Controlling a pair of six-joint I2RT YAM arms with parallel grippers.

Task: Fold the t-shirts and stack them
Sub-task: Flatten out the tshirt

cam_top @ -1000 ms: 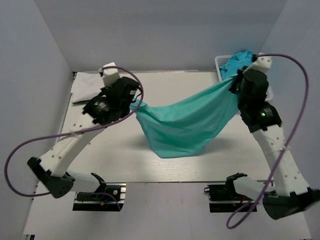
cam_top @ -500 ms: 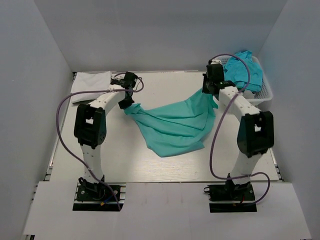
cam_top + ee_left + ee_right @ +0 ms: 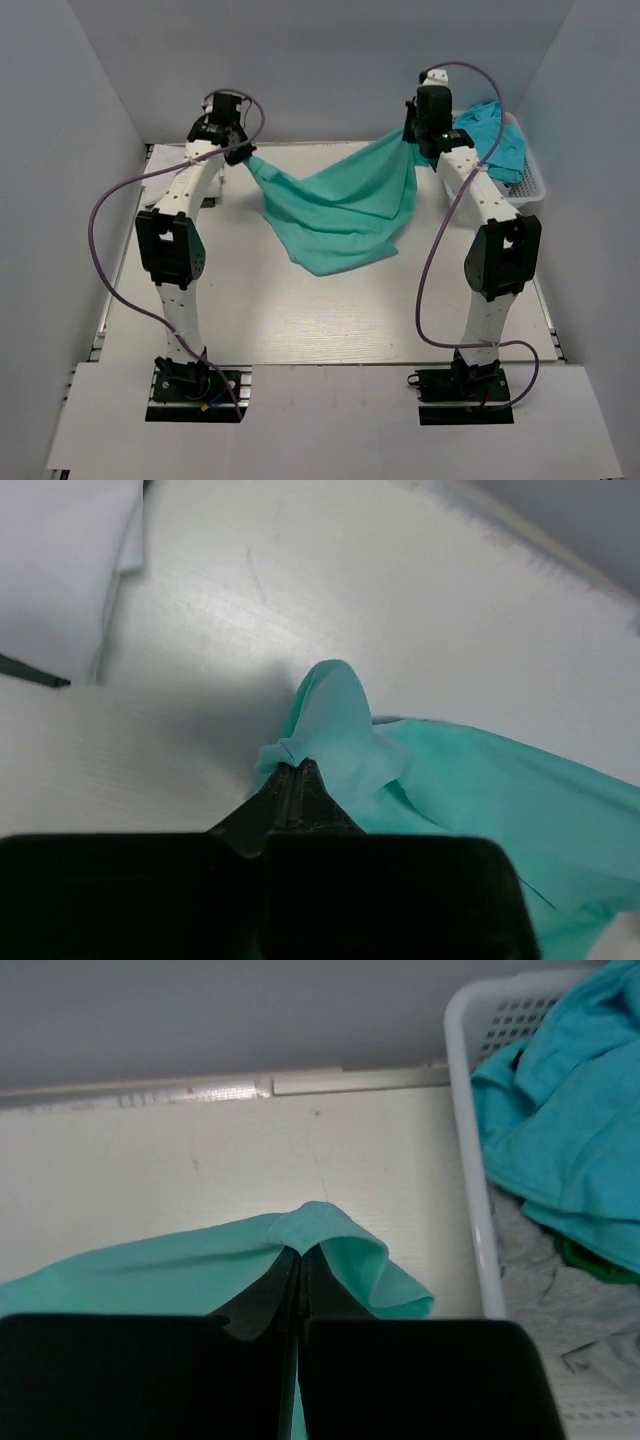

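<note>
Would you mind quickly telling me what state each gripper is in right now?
Left gripper: closed, holding one corner of the teal t-shirt.
Right gripper: closed, holding the other end of the same teal t-shirt.

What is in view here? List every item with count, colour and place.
t-shirt: one, teal, strung between the two arms over the table's far half
basket: one, white, far right corner
crumpled shirt: one, blue, on top in the basket
grey cloth: one, grey, in the basket under the blue shirt
green cloth: one sliver, green, in the basket under the blue shirt
folded cloth: one, white, far left corner
table: one, white
cables: two, purple, looping off each arm
left fingers: black, shut on the t-shirt
right fingers: black, shut on the t-shirt
</note>
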